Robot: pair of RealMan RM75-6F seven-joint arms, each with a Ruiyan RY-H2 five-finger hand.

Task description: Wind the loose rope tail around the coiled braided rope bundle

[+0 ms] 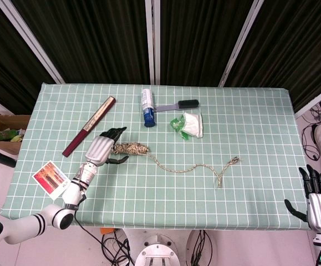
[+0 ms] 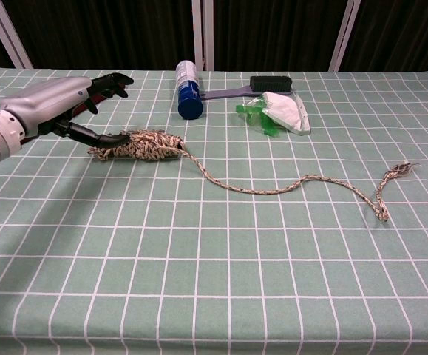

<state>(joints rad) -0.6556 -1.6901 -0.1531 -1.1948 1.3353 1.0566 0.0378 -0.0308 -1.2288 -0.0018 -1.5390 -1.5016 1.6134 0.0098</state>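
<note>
While my left hand (image 1: 100,148) rests at the bundle's end, its fingers (image 2: 88,134) spread and touch the coiled rope bundle (image 2: 141,145) without closing on it. From the bundle's other end the loose tail (image 2: 287,185) trails away across the counter (image 1: 249,183). My right hand (image 1: 318,206) hangs off the counter edge, fingers apart, holding nothing.

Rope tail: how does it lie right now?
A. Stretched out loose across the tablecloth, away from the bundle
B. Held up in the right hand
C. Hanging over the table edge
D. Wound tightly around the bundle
A: the rope tail trails unwound over the cloth from the bundle, where the left hand is; the right hand is off beside the table.
</note>
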